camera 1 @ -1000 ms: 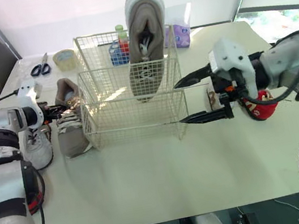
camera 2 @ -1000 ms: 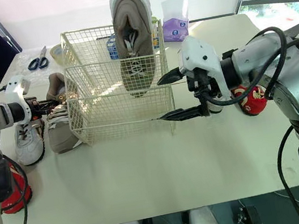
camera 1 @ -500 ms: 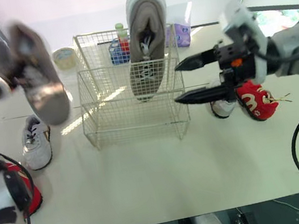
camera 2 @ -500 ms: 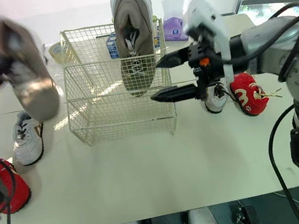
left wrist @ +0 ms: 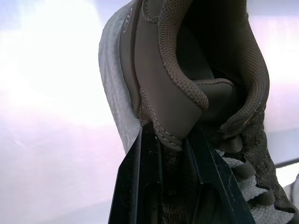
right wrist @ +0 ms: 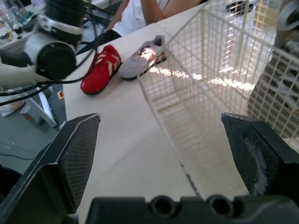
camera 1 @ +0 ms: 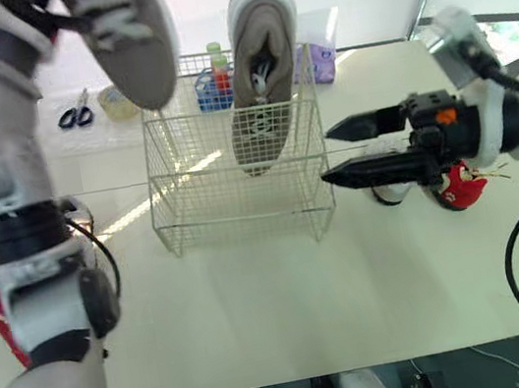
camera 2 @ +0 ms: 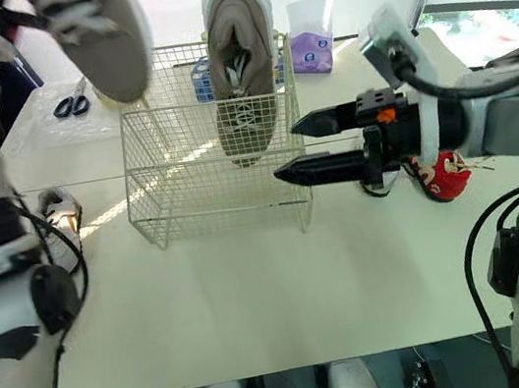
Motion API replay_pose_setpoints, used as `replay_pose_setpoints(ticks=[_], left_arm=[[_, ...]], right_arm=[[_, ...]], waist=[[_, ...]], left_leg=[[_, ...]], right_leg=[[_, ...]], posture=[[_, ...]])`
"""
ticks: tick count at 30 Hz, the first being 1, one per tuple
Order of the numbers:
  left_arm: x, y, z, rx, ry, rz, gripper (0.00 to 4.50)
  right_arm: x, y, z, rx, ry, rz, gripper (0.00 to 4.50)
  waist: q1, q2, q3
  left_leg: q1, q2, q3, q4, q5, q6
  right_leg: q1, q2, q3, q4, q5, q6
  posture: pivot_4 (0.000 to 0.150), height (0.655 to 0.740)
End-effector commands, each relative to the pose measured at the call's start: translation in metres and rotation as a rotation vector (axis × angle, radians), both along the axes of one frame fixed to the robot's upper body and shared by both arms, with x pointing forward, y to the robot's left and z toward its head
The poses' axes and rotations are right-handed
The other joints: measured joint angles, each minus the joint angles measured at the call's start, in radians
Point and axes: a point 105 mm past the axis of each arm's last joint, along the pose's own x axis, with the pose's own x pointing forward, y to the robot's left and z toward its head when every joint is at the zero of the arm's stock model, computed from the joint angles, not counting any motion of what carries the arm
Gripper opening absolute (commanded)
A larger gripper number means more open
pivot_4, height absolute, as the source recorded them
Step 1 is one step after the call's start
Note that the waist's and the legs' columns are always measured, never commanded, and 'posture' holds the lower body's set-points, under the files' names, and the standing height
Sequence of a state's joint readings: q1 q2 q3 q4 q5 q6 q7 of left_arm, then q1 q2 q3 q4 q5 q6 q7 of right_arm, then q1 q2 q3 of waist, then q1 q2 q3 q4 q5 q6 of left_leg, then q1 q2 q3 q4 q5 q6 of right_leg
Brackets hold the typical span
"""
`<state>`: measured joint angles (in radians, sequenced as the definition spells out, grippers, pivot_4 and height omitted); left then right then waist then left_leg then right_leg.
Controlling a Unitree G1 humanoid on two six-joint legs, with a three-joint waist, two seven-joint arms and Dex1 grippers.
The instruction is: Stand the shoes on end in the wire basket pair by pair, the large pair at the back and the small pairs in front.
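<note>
While my left gripper (left wrist: 169, 154) is clamped on the heel collar of one grey shoe (camera 1: 126, 39), raised near the wire basket's (camera 1: 230, 199) left edge, my right gripper (camera 1: 328, 154) hangs with its fingers apart beside the basket's right wall. The second grey shoe (camera 1: 259, 74) stands on end inside, at the right. A small white shoe (camera 1: 391, 194) and a red shoe (camera 1: 458, 189) lie on the table (camera 1: 258, 304) beyond.

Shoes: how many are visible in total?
6. One grey shoe stands in the wire basket; the other grey shoe hangs from the left claw. Left of the basket: red shoe, white shoe; right, partly hidden: second red, second white.
</note>
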<state>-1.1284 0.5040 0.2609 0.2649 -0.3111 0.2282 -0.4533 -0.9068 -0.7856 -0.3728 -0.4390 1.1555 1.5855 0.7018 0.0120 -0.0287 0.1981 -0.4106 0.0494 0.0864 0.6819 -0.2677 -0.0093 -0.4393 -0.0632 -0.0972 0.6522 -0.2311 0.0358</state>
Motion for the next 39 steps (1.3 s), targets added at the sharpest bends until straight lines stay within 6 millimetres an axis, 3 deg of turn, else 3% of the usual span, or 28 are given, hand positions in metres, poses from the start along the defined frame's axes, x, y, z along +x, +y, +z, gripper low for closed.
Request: replay_pose_setpoints(ticks=[1,5,10,25,35,39], left_arm=[[-0.019,-0.017,0.035,0.043,-0.209,0.027,0.0],[-0.011,-0.033,0.028,0.059,-0.215,0.004,0.0],[-0.004,-0.036,0.011,0.083,-0.2,0.026,0.0],[0.003,-0.032,-0.078,0.084,-0.029,0.061,0.0],[-0.011,-0.03,-0.096,0.094,0.053,0.048,0.0],[-0.017,-0.024,-0.102,0.077,0.094,0.047,1.92]], right_arm=[[-0.001,-0.009,0.004,0.028,-0.029,-0.044,4.5],[0.0,-0.014,0.0,0.035,-0.016,-0.071,4.5],[-0.001,-0.02,-0.005,0.033,-0.015,-0.105,4.5],[-0.002,-0.043,-0.027,0.154,0.091,-0.183,4.5],[0.004,-0.041,-0.04,0.151,0.118,-0.195,4.5],[0.006,-0.04,-0.045,0.144,0.122,-0.198,4.5]], waist=[[-0.002,0.0,0.0],[-0.001,0.0,0.0],[-0.001,0.0,0.0],[0.0,0.0,0.0],[-0.001,0.0,0.0],[0.0,0.0,0.0]], left_leg=[[0.0,0.0,0.0,0.0,0.0,0.0],[0.0,0.0,0.001,-0.001,0.0,0.0],[0.0,0.0,0.001,-0.001,0.0,0.001],[0.001,0.001,0.001,0.0,-0.001,0.001],[0.001,0.001,0.0,0.0,-0.001,0.002],[0.001,0.001,0.0,0.0,-0.001,0.002]], right_leg=[[0.0,0.0,0.0,0.0,0.0,0.0],[-0.001,0.0,0.0,0.0,0.0,0.0],[-0.001,0.0,0.001,0.0,0.0,0.0],[0.001,0.0,0.001,-0.001,0.0,0.001],[0.002,0.001,0.001,-0.002,0.0,0.001],[0.002,0.001,0.001,-0.002,0.0,0.001]], posture=[[0.15,0.74],[0.15,0.74],[0.15,0.74],[0.15,0.74],[0.15,0.74],[0.15,0.74]])
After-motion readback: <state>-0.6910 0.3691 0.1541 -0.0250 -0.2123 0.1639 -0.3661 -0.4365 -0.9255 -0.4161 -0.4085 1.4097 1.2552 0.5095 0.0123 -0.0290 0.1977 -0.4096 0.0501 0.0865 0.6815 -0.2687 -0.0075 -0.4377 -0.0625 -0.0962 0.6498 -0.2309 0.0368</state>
